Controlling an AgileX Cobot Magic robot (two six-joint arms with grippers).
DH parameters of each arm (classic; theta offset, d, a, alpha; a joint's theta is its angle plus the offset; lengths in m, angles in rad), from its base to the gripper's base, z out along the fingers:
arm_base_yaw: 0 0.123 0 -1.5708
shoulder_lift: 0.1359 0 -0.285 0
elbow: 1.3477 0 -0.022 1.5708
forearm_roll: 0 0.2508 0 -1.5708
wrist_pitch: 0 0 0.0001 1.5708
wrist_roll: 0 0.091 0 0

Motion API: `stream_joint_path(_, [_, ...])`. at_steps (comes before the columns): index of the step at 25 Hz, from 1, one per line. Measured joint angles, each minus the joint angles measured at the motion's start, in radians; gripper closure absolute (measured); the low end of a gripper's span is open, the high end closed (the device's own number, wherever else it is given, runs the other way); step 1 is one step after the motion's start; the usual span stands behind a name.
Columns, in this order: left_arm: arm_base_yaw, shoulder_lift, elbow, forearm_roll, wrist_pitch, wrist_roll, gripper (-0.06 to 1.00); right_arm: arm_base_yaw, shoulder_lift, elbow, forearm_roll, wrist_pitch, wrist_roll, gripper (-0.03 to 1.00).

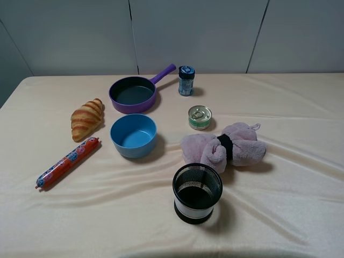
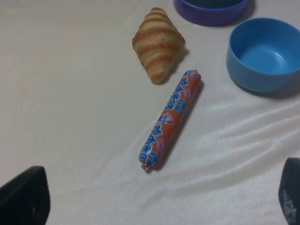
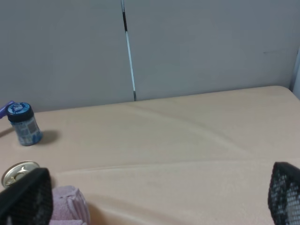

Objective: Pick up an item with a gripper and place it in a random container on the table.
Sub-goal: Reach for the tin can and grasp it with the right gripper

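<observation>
- Step: pre-grasp. The can stands upright on the table, just beside the pink towel, with the jar farther back.
- Right jaws: wide open, empty. The can is not between them. It sits ahead, partly hidden behind one fingertip.
- Left jaws: wide open, empty, pointing towards the sausage. No can in that view.
- Next, my call: the right arm looks better placed. Shift toward the can, centre on the lid, drop, then close on the sides without snagging the towel.
- Then the cup, past the towel toward the front edge.
</observation>
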State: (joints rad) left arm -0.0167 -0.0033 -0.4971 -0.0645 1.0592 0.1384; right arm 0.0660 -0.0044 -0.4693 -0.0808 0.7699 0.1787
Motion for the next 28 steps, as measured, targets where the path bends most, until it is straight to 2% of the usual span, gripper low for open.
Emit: stream_joint_path(28, [0.0, 0.0, 0.0, 0.0, 0.0, 0.0, -0.05, 0.0, 0.0, 0.0, 0.0, 0.0, 0.0, 0.27])
